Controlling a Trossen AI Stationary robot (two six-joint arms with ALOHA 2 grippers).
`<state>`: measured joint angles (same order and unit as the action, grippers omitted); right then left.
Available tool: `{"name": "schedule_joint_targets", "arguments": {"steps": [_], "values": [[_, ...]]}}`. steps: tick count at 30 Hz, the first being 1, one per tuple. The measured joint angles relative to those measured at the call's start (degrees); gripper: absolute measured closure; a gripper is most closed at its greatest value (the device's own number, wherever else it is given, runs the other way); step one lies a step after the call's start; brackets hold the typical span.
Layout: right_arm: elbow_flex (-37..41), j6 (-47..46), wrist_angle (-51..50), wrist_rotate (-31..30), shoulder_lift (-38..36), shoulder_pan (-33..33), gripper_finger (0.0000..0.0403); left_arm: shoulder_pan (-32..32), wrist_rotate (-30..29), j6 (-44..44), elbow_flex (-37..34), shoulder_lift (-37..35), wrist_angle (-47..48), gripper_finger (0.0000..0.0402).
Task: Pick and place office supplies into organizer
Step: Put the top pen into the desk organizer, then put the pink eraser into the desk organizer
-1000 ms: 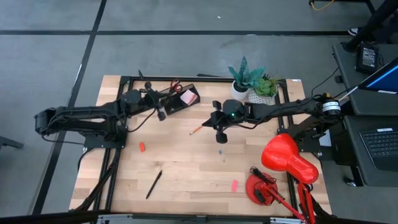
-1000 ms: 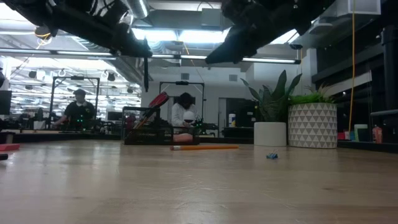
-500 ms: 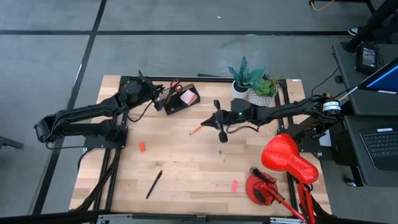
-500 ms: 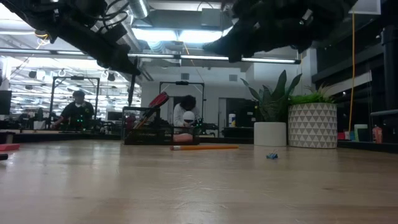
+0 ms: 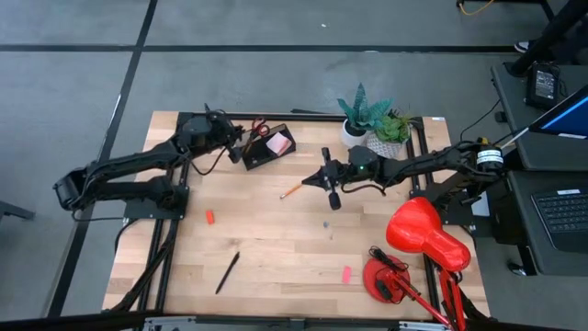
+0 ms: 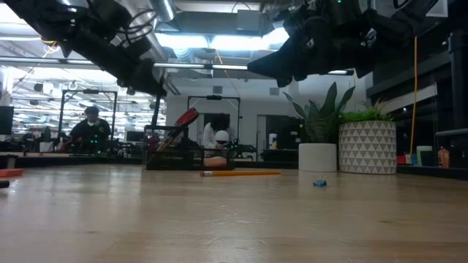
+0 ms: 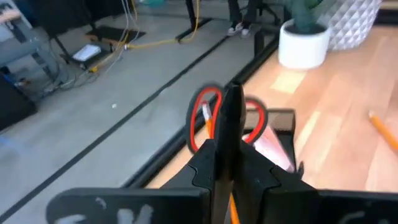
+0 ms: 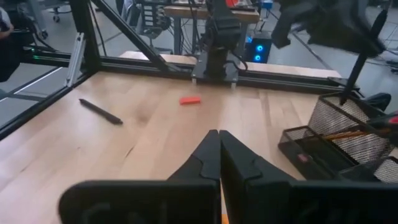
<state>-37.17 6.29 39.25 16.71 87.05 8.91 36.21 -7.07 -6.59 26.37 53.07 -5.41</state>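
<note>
I am holding a thin, stiff, light black pen upright in my pinching left end effector over the dark mesh organizer; my right end effector, pressed together, is hovering near the orange pencil.

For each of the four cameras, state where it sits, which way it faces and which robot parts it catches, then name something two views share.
High view: above the table, looking straight down; both arms, the organizer, the red desk lamp.
Low view: at tabletop height, looking level across toward the room; arms overhead, the orange pencil lying flat.
Left wrist view: on the left arm, facing the organizer's red-handled scissors; left pincer holds a black pen.
Right wrist view: on the right arm, facing across the table; right pincer shut.
Shared: the organizer shows in the high and right wrist views.
</note>
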Motion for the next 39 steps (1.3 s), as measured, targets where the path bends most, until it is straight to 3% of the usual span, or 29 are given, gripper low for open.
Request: {"name": "schedule_joint_targets", "arguments": {"steps": [10,21,30,39], "values": [[0.0,1.5,0.2,0.0,0.0,0.2,0.0401,1.9,-0.4,4.4,0.0,8.0,-3.8,0.0376],[0.0,1.7,0.0,-0.1,0.0,0.3,0.0401,2.3,-0.7,8.5,0.0,13.2,-3.8,0.0344],[0.0,1.7,-0.1,-0.1,0.0,0.3,0.0401,2.2,-0.7,8.2,0.0,11.6,-6.4,0.0319],[0.0,1.4,-1.5,-0.1,0.0,0.3,0.04,0.7,1.8,5.4,0.0,4.3,-6.4,0.0314]]}}
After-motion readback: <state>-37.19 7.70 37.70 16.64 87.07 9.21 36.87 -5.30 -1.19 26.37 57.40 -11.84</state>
